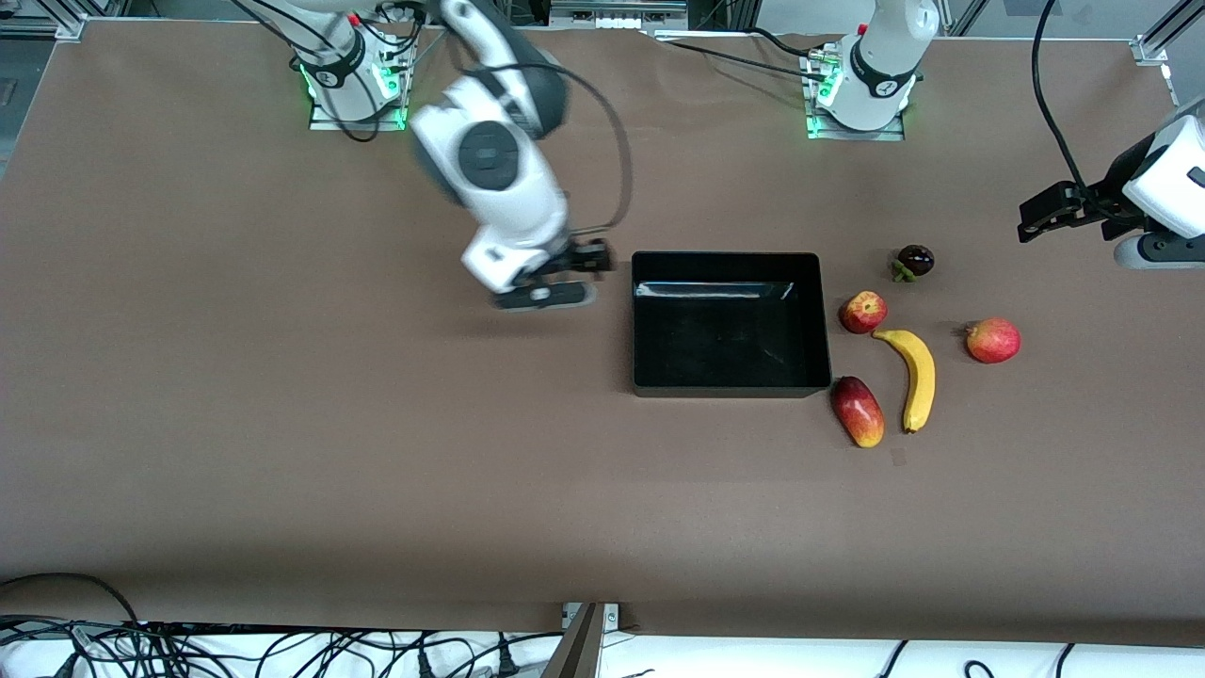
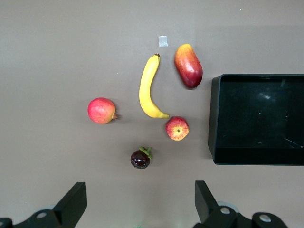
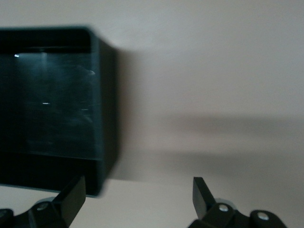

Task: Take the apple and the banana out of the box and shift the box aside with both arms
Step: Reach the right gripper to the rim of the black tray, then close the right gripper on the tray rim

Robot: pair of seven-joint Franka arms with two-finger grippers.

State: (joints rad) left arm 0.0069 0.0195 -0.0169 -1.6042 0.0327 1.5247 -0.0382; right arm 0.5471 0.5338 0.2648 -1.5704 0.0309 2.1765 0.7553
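The right gripper (image 1: 565,278) hangs well above the bare tabletop (image 1: 282,424), just out from the wall of the black box (image 1: 650,320) that faces the right arm's end. Its fingers (image 3: 71,197) are spread as wide as they go and hold nothing; in the right wrist view the box's corner (image 3: 102,156) shows near one fingertip, but they do not touch.

The left gripper (image 1: 1045,215) is up in the air over the tabletop toward the left arm's end, with its fingers (image 2: 73,202) also wide apart and empty. Below it and well apart lie the fruits. The dark purple fruit (image 2: 140,158) is closest to this gripper. Past that come the small red apple (image 2: 177,128) with yellow streaks and the plain red round fruit (image 2: 101,110). The banana (image 2: 148,88) lies between those two, one tip just beside the apple. The red-yellow mango (image 2: 188,65) lies beside the banana, close to a corner of the box (image 2: 216,118). The box sits between the two grippers, with nothing inside it.
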